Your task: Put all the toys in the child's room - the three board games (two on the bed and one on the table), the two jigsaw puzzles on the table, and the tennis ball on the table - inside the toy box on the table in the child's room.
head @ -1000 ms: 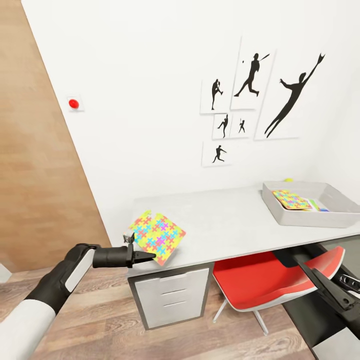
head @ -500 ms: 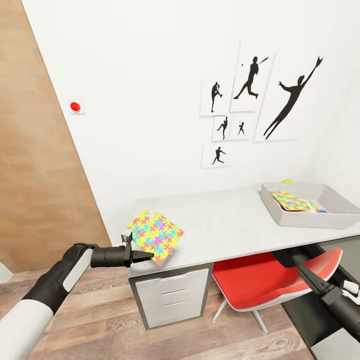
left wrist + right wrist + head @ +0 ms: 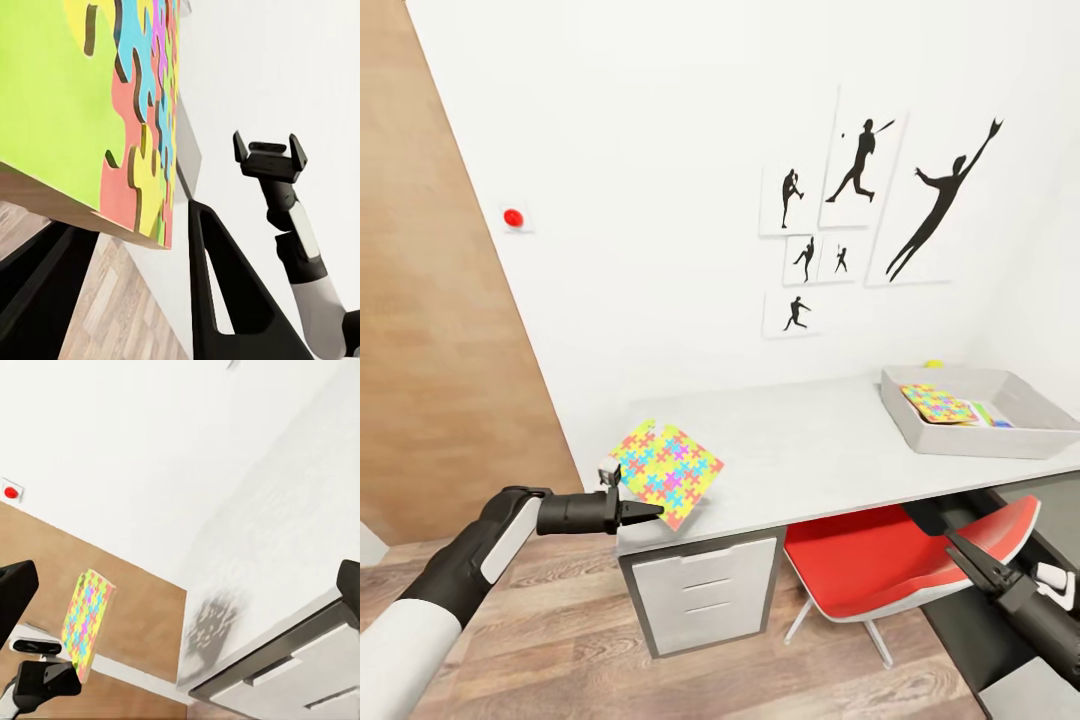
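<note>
A colourful jigsaw puzzle [image 3: 665,470] hangs tilted over the left front corner of the table [image 3: 810,450], with my left gripper [image 3: 642,512] shut on its lower edge. Up close in the left wrist view, the puzzle [image 3: 75,97] sits between the fingers [image 3: 225,300]. The grey toy box [image 3: 960,437] stands at the table's right end, holding another jigsaw puzzle [image 3: 940,402] and the edges of board games [image 3: 990,412]. Behind the box's far rim shows the tennis ball [image 3: 934,364]. My right gripper [image 3: 958,545] is open and empty, low in front of the table; its spread fingers show in the left wrist view [image 3: 268,146].
A red chair [image 3: 890,570] is tucked under the table, next to a grey drawer unit [image 3: 700,590]. A wooden wall panel [image 3: 430,350] stands at the left. Silhouette pictures [image 3: 860,200] hang on the white wall.
The left gripper has lifted the jigsaw puzzle slightly up and left. The right arm has moved slightly left, further into view. The view has shifted a little.
</note>
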Tool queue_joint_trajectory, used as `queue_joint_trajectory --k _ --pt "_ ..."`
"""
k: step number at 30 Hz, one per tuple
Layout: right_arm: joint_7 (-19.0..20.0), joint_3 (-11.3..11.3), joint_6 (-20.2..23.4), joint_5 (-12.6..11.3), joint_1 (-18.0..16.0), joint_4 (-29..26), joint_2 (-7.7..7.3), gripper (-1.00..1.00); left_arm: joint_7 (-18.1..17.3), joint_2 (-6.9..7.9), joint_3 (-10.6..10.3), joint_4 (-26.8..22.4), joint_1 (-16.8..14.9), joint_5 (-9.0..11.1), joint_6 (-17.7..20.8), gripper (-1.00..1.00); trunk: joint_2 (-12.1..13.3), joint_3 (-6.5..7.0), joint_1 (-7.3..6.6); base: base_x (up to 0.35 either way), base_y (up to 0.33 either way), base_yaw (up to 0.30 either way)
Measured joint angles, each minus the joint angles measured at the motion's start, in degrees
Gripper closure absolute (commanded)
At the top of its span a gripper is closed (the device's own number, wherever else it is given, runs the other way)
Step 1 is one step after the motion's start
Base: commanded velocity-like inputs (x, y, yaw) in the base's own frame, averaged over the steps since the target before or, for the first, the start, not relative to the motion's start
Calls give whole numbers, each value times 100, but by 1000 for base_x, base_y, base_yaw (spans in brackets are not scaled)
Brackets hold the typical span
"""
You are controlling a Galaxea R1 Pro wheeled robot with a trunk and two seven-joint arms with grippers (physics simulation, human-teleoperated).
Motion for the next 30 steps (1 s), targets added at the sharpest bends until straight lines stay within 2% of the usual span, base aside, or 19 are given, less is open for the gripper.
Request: queue_joint_trajectory --k 7,13,17,22,30 --pt "0 -1 42 1 -1 0 7 -100 -2 9 2 0 2 30 0 100 282 126 -154 0 0 -29" --pt "32 1 43 1 -1 0 10 -100 -2 14 2 0 0 31 1 100 523 235 -286 0 0 -235" --pt "47 -1 41 1 -1 2 12 -100 -6 82 2 -8 0 35 0 100 684 307 -372 -65 0 -277" --pt "52 0 34 1 -1 8 13 -100 -10 123 1 -16 0 39 0 100 685 307 -373 -171 0 -280" --pt "53 2 32 2 -1 17 13 -100 -11 137 2 -15 2 34 -2 100 685 307 -374 -17 0 -280"
